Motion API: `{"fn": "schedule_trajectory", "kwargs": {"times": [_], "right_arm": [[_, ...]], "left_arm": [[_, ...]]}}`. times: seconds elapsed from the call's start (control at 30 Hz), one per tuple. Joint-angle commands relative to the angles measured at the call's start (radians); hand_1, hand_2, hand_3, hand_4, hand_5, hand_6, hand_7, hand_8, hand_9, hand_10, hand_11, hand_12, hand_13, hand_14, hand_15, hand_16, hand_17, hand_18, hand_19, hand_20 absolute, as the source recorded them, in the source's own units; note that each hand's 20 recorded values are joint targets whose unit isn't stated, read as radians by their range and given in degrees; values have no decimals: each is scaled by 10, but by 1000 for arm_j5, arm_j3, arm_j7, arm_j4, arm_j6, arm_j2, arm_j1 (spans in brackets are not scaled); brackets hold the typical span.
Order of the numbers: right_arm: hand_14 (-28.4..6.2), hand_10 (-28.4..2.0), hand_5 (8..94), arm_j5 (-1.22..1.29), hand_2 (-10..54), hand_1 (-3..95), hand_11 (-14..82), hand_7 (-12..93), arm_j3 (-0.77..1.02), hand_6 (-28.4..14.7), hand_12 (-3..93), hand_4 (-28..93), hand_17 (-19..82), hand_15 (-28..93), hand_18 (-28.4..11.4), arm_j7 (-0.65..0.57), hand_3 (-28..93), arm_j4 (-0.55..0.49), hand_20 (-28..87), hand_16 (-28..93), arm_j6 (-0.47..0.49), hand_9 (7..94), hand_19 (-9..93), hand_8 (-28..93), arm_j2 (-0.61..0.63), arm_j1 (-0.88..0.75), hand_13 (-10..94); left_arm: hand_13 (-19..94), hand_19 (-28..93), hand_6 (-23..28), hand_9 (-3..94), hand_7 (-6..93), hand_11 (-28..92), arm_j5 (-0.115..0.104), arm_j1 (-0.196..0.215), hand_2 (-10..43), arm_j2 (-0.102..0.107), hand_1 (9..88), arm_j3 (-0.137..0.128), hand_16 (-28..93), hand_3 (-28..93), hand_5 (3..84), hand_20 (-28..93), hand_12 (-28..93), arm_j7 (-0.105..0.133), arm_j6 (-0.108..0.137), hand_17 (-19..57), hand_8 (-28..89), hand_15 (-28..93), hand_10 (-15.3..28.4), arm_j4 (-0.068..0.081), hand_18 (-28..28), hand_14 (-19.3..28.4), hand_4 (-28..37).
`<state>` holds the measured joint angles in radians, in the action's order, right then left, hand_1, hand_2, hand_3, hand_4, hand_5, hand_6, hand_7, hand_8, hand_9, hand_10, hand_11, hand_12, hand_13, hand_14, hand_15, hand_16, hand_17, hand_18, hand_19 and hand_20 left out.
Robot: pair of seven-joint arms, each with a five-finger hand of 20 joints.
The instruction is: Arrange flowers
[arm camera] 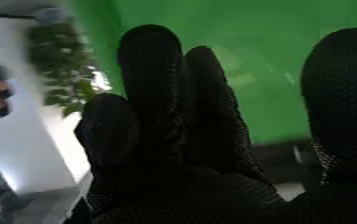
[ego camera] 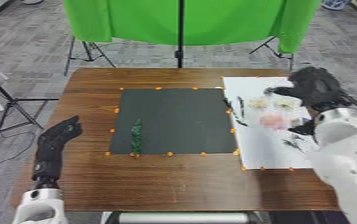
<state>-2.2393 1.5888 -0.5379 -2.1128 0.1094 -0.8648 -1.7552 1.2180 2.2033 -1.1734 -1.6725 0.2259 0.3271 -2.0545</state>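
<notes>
In the head view, my right hand [ego camera: 313,89] is over the far right part of the white sheet [ego camera: 268,150], its fingers extended and holding nothing. Flowers lie on that sheet near it: pale yellow blooms [ego camera: 258,103] and a pink bloom [ego camera: 274,120], with dark thin stems [ego camera: 241,111] to their left. A green leafy stem [ego camera: 136,137] lies upright on the left part of the black mat [ego camera: 179,120]. My left hand [ego camera: 59,136] is held above the table's left side, fingers relaxed. In the right wrist view, my right hand [arm camera: 170,145] shows straight fingers and thumb apart.
Orange markers [ego camera: 170,154] line the mat and sheet on the brown table [ego camera: 157,182]. A dark sprig [ego camera: 293,144] lies on the sheet's near right part. Beyond the table are a green cloth [ego camera: 139,20] and black stands [ego camera: 180,54].
</notes>
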Motion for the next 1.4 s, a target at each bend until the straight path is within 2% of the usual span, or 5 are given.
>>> {"fn": "schedule_trajectory", "kwargs": {"times": [0.03, 0.47, 0.63, 0.83, 1.4], "right_arm": [[-87, -170, 564, -54, -95, 322, 162, 115, 42, -54, 241, -280, 547, 589, -142, -38, 616, 99, 413, 297, 48, 570, 932, -53, 17, -160, 754], [-70, -154, 595, -98, -95, 365, 187, 134, 66, -42, 244, -283, 563, 598, -132, -59, 621, 140, 425, 296, 71, 613, 932, -57, 19, -240, 780], [-40, -122, 690, -154, -95, 468, 257, 193, 19, -2, 242, -281, 608, 602, -106, -61, 636, 179, 459, 301, -95, 729, 932, -83, 25, -244, 838], [-16, -78, 827, -168, -95, 624, 227, 234, -5, 12, 419, -277, 675, 573, -90, -46, 525, 185, 489, 323, -211, 898, 932, 129, 22, -250, 921], [-5, -73, 851, -49, -95, 629, 298, 235, -305, 7, 400, -261, 708, 590, -81, -34, 556, 4, 501, 310, -351, 914, 932, 137, -96, 74, 937]], "left_arm": [[324, 170, 47, 436, 137, 224, 14, 15, -9, -19, 281, -9, -22, 680, 464, 229, 118, -55, -85, 43, -69, 345, 137, -7, 139, 177, -235], [322, 169, 48, 436, 134, 224, 34, 14, -10, -26, 283, -14, -26, 678, 463, 227, 116, -86, -119, 38, -69, 347, 137, -9, 140, 178, -233], [322, 169, 48, 437, 134, 223, 33, 12, -8, -29, 284, -9, -26, 676, 463, 227, 116, -85, -117, 38, -68, 346, 137, -7, 140, 179, -231], [323, 169, 49, 438, 134, 224, 33, 5, -7, -26, 284, -4, -26, 674, 464, 227, 116, -95, -126, 36, -69, 347, 137, -3, 140, 179, -230], [323, 170, 48, 441, 130, 225, 35, -16, -5, -8, 282, -1, -25, 673, 461, 225, 117, -111, -154, 31, -67, 347, 138, 0, 142, 181, -231]]}}
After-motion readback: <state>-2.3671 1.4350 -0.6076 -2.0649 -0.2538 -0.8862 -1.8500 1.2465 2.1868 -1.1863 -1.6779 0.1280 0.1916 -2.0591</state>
